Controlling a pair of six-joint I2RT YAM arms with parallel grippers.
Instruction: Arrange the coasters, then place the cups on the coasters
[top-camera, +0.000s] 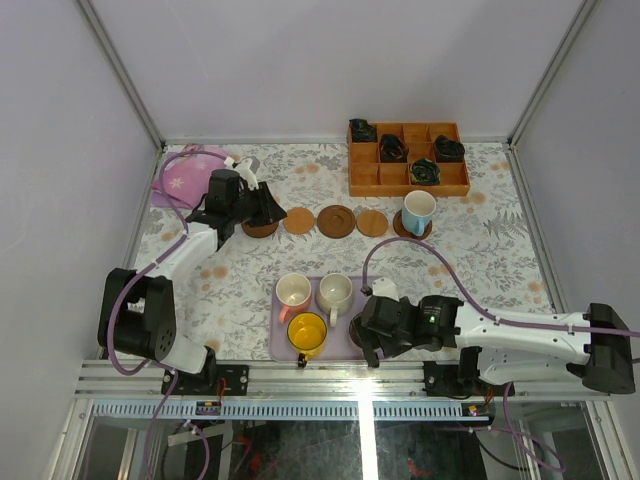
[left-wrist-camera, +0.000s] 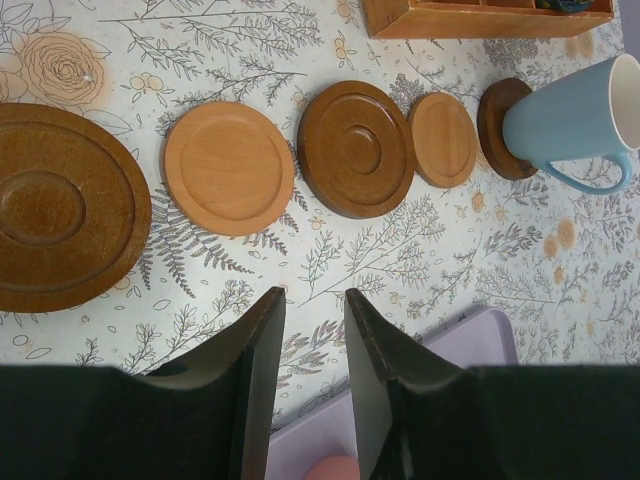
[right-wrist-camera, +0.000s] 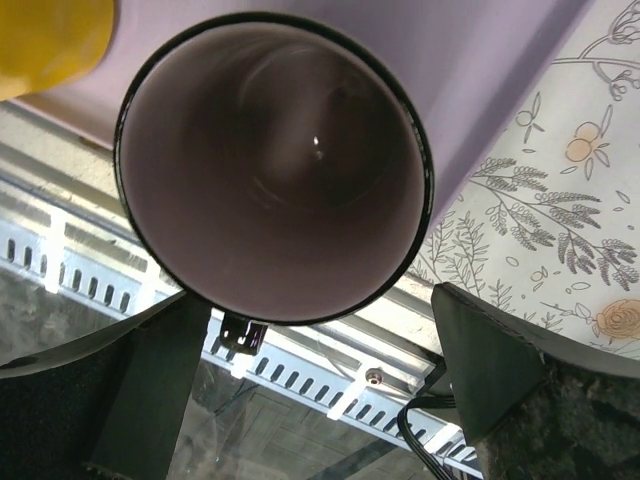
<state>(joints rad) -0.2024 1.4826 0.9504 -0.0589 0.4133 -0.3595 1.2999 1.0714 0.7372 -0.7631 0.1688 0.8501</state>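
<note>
The lavender tray (top-camera: 282, 338) is the reference. At its near right corner the right gripper (right-wrist-camera: 315, 350) stands fully wide, fingers flanking the upright greyish purple cup (right-wrist-camera: 275, 170). Beyond the tray's far left corner the left gripper (left-wrist-camera: 313, 300) hangs narrow and empty. The pink cup (top-camera: 293, 292), cream-white cup (top-camera: 335, 292) and yellow cup (top-camera: 307, 333) stand on the tray. Beyond it, five coasters (left-wrist-camera: 355, 148) form a row, and the rightmost bears the light blue cup (left-wrist-camera: 570, 115).

Five coasters (left-wrist-camera: 228, 167) lie in a row ahead of the left tool (left-wrist-camera: 310, 300), the rightmost carrying a cup (left-wrist-camera: 570, 120). Another cup (right-wrist-camera: 275, 170) stands on the tray (right-wrist-camera: 500, 60) between the fingers (right-wrist-camera: 150, 380) of the right tool (right-wrist-camera: 320, 300).
</note>
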